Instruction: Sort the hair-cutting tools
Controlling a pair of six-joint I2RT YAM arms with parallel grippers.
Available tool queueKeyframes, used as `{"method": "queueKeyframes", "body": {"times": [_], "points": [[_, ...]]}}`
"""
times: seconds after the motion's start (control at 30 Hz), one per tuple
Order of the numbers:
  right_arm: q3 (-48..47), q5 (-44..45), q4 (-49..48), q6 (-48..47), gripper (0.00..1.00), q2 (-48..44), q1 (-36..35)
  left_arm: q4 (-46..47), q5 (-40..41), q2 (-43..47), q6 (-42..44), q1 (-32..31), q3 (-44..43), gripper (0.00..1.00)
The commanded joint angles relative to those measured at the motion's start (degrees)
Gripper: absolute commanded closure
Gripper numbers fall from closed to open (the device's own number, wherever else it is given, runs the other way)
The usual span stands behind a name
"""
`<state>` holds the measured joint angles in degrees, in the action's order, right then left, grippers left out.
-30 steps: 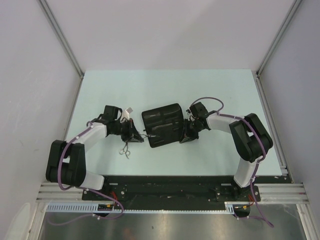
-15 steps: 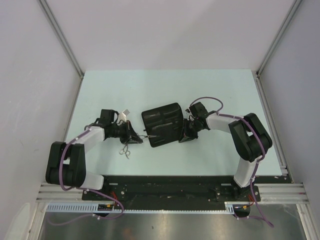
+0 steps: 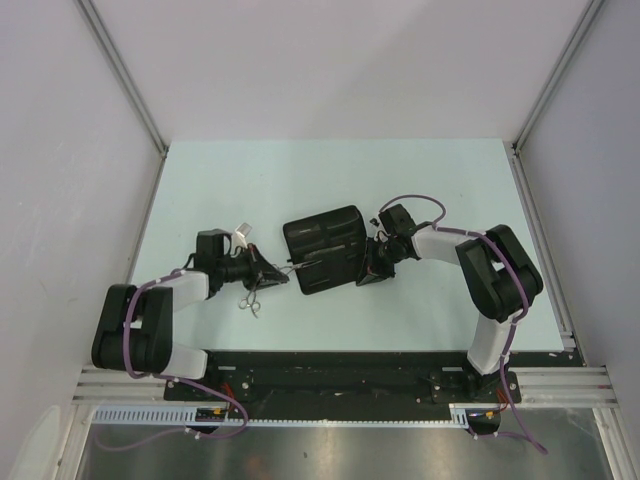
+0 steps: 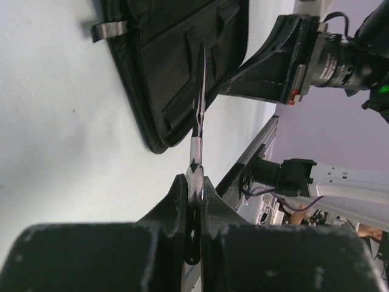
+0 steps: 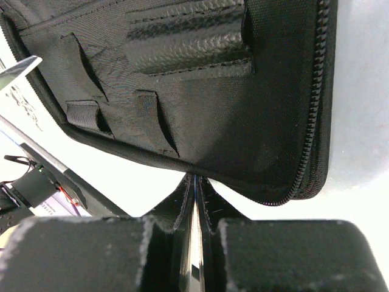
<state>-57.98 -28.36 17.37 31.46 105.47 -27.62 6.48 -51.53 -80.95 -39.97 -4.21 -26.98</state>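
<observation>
The left tool (image 4: 193, 182) is clamped narrow on one pair of scissors (image 4: 198, 103). It grips them near the pivot, and the closed blades reach forward over the open black case (image 4: 164, 55) towards its sewn loops. Whether the tip has entered a loop cannot be told.

Over the last second the left forearm and wrist have swung down towards the near edge. The fingertips have hardly left their place at the case's left edge, so the blades look re-angled rather than carried anywhere. I read this as lining the scissors up with a slot — the stowing is in hand but not done.

The right tool (image 5: 194, 182) has not shifted. Its jaws are closed at the case's near right edge. I cannot tell whether they nip the fabric or only rest against it, though steadying the case seems the likely purpose.

A second pair (image 3: 250, 298) lies on the counter (image 3: 420, 190) just on the near side of the left tool, apart from the case and not yet put away. I cannot pick out the combs.

The counter is a pale blue-green, matte and even. Plain light walls (image 3: 330, 60) close it in on three sides, with aluminium posts (image 3: 120, 75) running up the corners. A black rail (image 3: 330, 372) along the near edge carries both arm bases.
</observation>
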Motion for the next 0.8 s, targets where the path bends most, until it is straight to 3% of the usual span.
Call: {"method": "queueKeyframes", "body": {"times": [0.0,0.77], "points": [[0.2,1.8,-1.2,-1.0,0.93,1.6,-0.1,7.9,-3.5,0.0,-3.1,0.4,0.4,1.0],[0.2,1.3,-2.2,-0.6,0.94,1.8,-0.3,9.5,-1.6,-6.6,-5.7,0.4,2.6,0.99]]}}
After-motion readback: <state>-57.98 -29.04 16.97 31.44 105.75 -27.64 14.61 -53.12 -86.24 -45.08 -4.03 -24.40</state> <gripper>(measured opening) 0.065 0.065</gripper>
